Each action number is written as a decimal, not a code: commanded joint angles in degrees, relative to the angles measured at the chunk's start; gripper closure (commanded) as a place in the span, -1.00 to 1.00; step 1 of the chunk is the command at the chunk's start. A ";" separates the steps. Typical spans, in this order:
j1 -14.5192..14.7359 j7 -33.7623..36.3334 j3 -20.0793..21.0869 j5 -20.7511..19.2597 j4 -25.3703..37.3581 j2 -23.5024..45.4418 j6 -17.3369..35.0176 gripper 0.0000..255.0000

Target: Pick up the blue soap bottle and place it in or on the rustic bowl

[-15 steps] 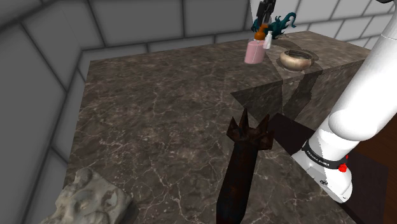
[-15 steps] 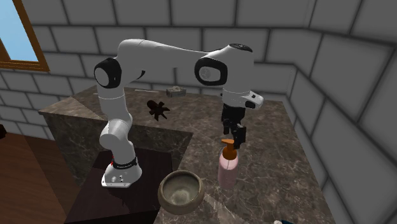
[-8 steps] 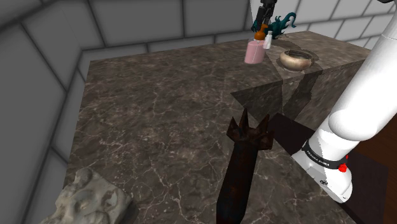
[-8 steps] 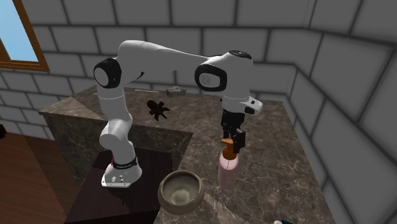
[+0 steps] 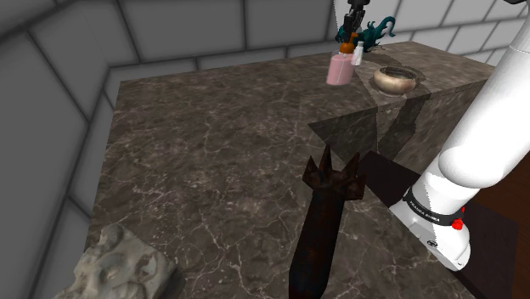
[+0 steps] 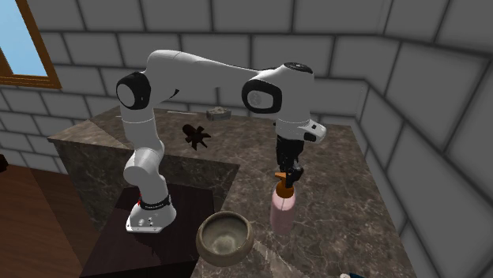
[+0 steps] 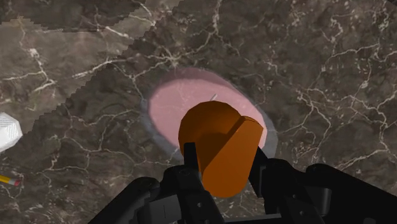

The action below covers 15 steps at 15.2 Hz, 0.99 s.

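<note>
The soap bottle [image 6: 283,212] is pink with an orange pump top and stands upright on the dark marble counter [image 6: 332,197]. My gripper [image 6: 286,175] hangs straight above it, shut on the orange pump [image 7: 219,149]; the black fingers [image 7: 189,167] clasp the pump from both sides. In the shoulder view the soap bottle [image 5: 339,71] is far back with the gripper [image 5: 348,47] on top of it. The rustic bowl [image 6: 224,237], a round tan bowl, sits near the counter's edge close to the bottle; in the shoulder view the bowl [image 5: 396,80] is just right of the bottle.
A dark spiky object [image 5: 327,212] lies mid-counter and a carved stone piece [image 5: 115,267] at the near corner. A teal figure [image 5: 370,32] stands behind the bottle. A small white thing [image 7: 7,130] lies beside it. Grey block walls ring the counter.
The gripper came down a little over the pump, then its fingers closed on the orange pump top. The bottle and the bowl have stayed in place.
</note>
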 commanded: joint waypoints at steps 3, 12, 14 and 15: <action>-0.01 -0.01 -0.01 0.00 -0.01 0.03 0.00 1.00; -0.29 -0.25 -0.18 0.40 6.46 0.94 -5.65 1.00; -0.42 -0.36 -0.24 0.60 8.51 1.37 -7.33 1.00; -0.50 -0.43 -0.28 0.71 9.58 1.61 -8.19 1.00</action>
